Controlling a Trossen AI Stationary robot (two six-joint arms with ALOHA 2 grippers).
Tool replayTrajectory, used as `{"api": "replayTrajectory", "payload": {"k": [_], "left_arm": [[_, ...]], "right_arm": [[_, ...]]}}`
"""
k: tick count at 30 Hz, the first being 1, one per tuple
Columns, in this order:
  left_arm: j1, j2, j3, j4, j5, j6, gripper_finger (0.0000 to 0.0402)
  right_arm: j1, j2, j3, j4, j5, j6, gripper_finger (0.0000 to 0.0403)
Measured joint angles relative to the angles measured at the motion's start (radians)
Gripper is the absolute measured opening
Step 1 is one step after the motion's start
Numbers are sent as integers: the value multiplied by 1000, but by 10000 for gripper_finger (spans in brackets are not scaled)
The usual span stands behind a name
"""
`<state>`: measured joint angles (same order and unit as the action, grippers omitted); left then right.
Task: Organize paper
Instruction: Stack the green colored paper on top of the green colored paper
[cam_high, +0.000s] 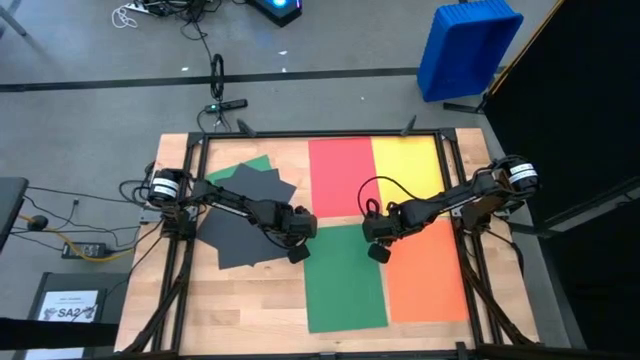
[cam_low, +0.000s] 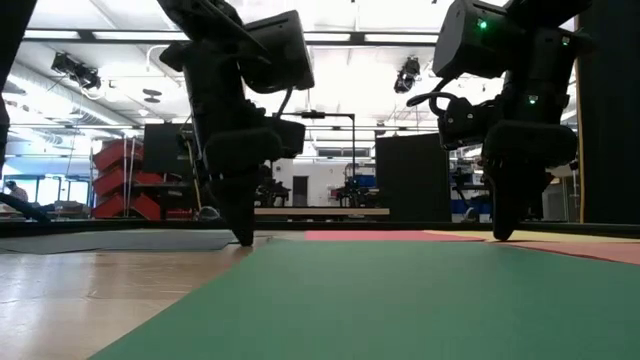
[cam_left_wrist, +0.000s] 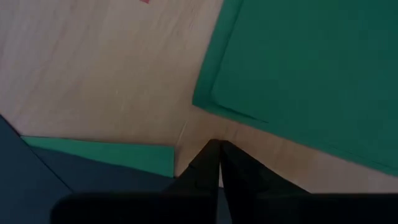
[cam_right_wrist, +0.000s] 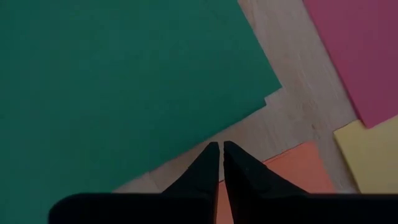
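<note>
My left gripper (cam_high: 299, 256) and right gripper (cam_high: 378, 254) – both pinched closed, empty – flank the green paper (cam_high: 345, 290).

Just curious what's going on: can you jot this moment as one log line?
left gripper: shut, empty, by dark sheets | right gripper: shut, empty, between green sheet and orange sheet

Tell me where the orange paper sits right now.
In the high view, the orange paper lies flat at the table's near right, beside the green paper and just below the yellow paper.
</note>
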<state>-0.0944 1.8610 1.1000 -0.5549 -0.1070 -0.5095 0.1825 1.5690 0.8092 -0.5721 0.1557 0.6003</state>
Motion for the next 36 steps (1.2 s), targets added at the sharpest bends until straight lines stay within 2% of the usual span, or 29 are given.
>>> {"api": "replayTrajectory", "payload": {"k": [9, 25, 36], "left_arm": [[0, 3, 0, 6, 2, 0, 0], [0, 7, -3, 65, 7, 0, 0], [0, 4, 0, 37, 7, 0, 0]], "right_arm": [[0, -5, -59, 73, -23, 8, 0], [0, 1, -64, 167, -28, 8, 0], [0, 1, -62, 149, -26, 9, 0]]}}
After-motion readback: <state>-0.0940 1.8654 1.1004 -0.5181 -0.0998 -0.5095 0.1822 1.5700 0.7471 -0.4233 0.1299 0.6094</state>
